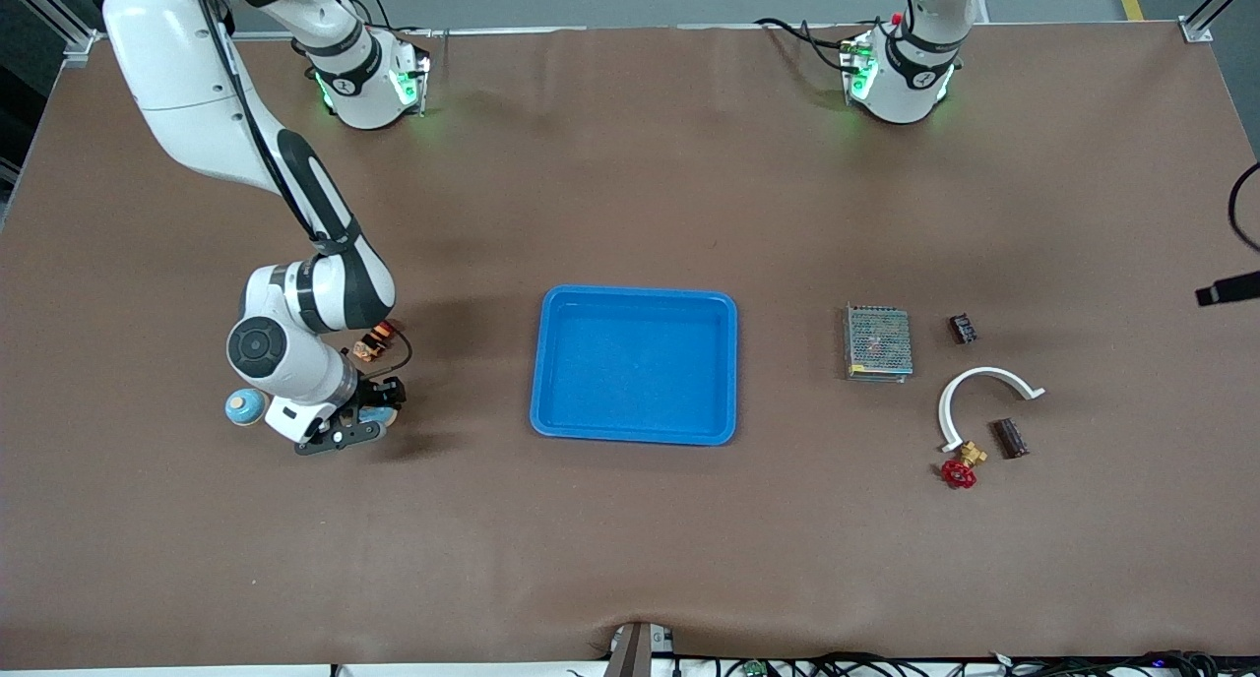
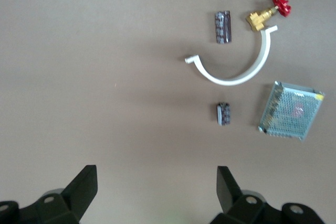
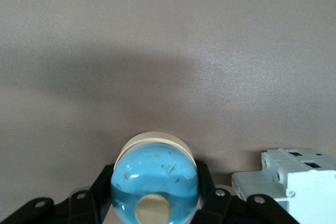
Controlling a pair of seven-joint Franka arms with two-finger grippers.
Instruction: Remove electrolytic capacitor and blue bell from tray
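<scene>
The right gripper (image 3: pixel 155 203) clasps the blue bell (image 3: pixel 155 182) low over the desk (image 1: pixel 630 559), toward the right arm's end, well clear of the empty tray (image 1: pixel 635 298). Best lower it fully (it could roll) before letting go. The left gripper (image 2: pixel 156 192) is moving, fingers spread.

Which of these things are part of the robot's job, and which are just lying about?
Job:
tray, empty
bell, in the shut right gripper, off the tray
capacitor, on the table
left gripper, open, moving above

Lying about:
mesh box
white arc
valve
small dark part
breaker
</scene>
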